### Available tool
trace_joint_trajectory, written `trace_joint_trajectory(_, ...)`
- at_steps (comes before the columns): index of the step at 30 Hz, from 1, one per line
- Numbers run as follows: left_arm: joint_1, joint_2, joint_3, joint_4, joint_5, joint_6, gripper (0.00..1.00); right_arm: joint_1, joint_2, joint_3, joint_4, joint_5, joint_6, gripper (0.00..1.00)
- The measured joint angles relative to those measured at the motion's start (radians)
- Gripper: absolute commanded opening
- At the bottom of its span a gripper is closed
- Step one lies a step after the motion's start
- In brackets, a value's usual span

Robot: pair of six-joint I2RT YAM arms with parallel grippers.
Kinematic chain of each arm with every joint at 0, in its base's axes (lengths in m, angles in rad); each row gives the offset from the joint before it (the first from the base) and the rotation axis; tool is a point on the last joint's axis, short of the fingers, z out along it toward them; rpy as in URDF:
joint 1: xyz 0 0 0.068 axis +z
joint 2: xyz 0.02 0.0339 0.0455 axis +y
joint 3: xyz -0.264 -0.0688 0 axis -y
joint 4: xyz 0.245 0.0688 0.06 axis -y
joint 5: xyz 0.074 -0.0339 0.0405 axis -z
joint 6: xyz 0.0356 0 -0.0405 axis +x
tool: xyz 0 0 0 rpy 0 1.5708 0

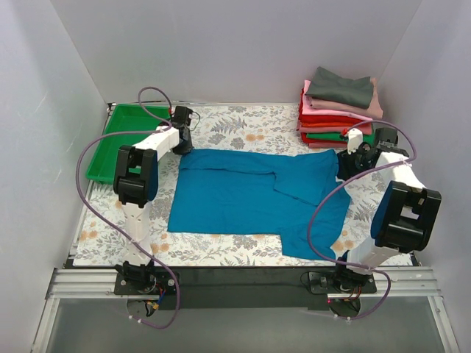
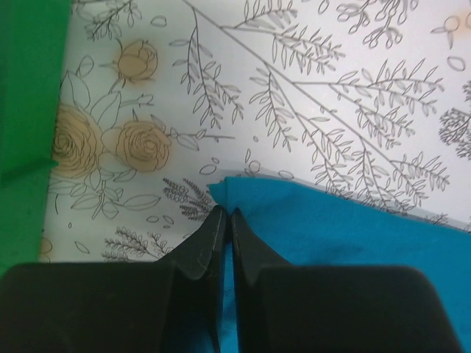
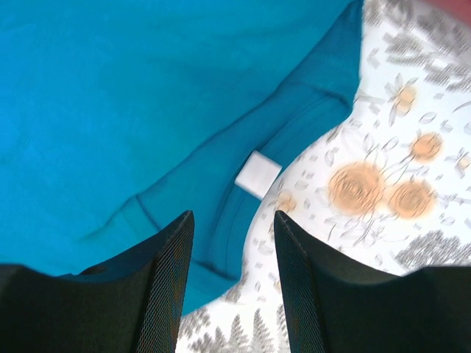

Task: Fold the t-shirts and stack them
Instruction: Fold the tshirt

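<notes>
A teal-blue t-shirt (image 1: pixel 243 193) lies spread on the floral cloth, with one part folded over near its right side. My left gripper (image 1: pixel 182 141) is at the shirt's far left corner; in the left wrist view the gripper (image 2: pixel 227 215) is shut on the corner of the teal-blue shirt (image 2: pixel 331 228). My right gripper (image 1: pixel 346 165) is at the shirt's right edge; in the right wrist view it (image 3: pixel 232 220) is open above the neck band (image 3: pixel 243 220), near the white neck label (image 3: pixel 257 174). A stack of folded t-shirts (image 1: pixel 338 110), grey on pink, red and green, stands at the far right.
A green plastic tray (image 1: pixel 125 136) sits at the far left and also shows in the left wrist view (image 2: pixel 26 110). The floral cloth (image 1: pixel 235 125) covers the table. White walls close in the left, back and right sides.
</notes>
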Motion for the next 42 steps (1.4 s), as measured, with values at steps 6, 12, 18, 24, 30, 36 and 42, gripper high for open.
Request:
trace_joint_trajectory(6,0.000,-0.006,0.034,-0.023,0.030,0.021,0.30,-0.013,-0.079,-0.051,-0.126,-0.038,-0.127,0.56)
trace_joint_trajectory(12,-0.001,-0.268,-0.090,0.009,0.167,0.048,0.49,-0.010,-0.204,-0.102,-0.297,-0.131,-0.299,0.57)
trace_joint_trajectory(18,-0.012,-0.817,-0.312,0.087,0.307,0.077,0.91,0.045,-0.329,-0.164,-0.436,-0.226,-0.451,0.65)
trace_joint_trajectory(24,-0.016,-1.376,-0.669,0.086,0.424,-0.011,0.92,0.143,-0.521,-0.273,-0.496,-0.344,-0.586,0.81)
trace_joint_trajectory(30,-0.018,-1.495,-0.880,-0.016,0.550,-0.275,0.84,0.265,-0.587,-0.331,-0.516,-0.397,-0.655,0.81)
trace_joint_trajectory(36,-0.025,-1.442,-1.007,-0.169,0.584,-0.466,0.81,0.289,-0.586,-0.395,-0.494,-0.385,-0.635,0.80)
trace_joint_trajectory(42,-0.043,-1.295,-1.013,-0.278,0.469,-0.567,0.65,0.289,-0.602,-0.431,-0.423,-0.359,-0.566,0.81)
